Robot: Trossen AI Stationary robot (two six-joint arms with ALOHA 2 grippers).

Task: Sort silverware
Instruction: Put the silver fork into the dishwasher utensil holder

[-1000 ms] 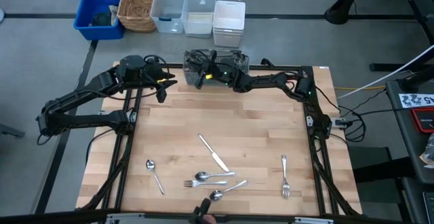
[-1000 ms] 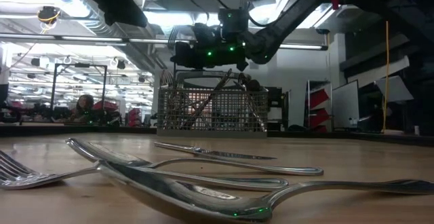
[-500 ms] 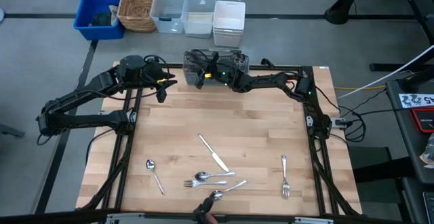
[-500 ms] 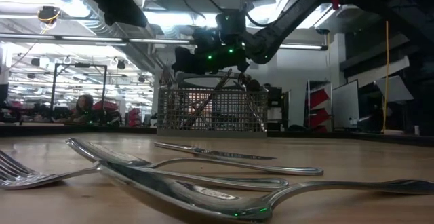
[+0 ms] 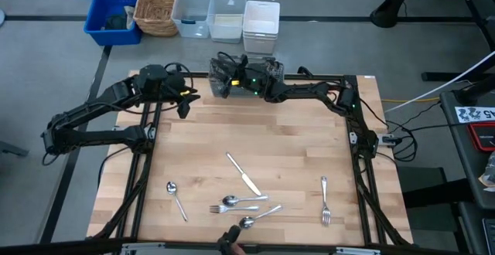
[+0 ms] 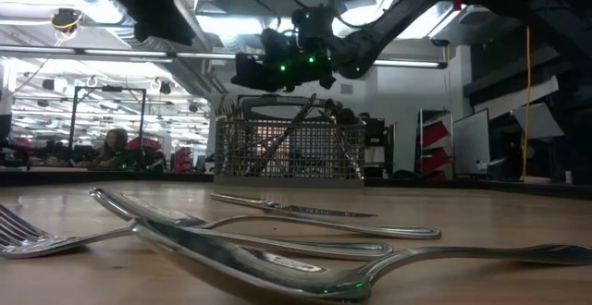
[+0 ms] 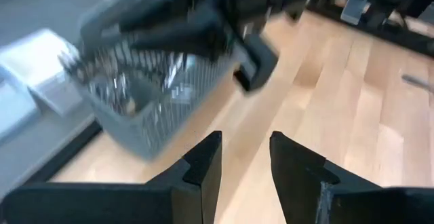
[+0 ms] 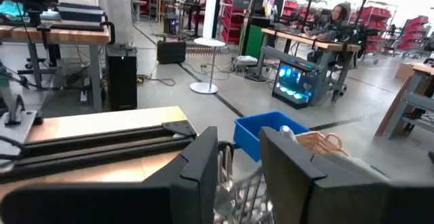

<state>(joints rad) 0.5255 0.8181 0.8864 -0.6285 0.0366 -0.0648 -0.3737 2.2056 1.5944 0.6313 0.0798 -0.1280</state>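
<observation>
Right gripper (image 5: 226, 79), jaws parted and empty, over basket (image 5: 271, 71); knife (image 5: 243, 173) lies diagonally, well nearward.

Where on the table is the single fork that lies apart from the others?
In the high view, the lone fork lies near the table's front right corner, right of the knife and the cluster of spoons.

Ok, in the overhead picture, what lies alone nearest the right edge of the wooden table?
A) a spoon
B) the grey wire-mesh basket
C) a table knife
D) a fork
D: the shiny silver metal fork lies by itself there, tines toward the near edge, apart from the cluster of silver-coloured cutlery mid-table.
</observation>
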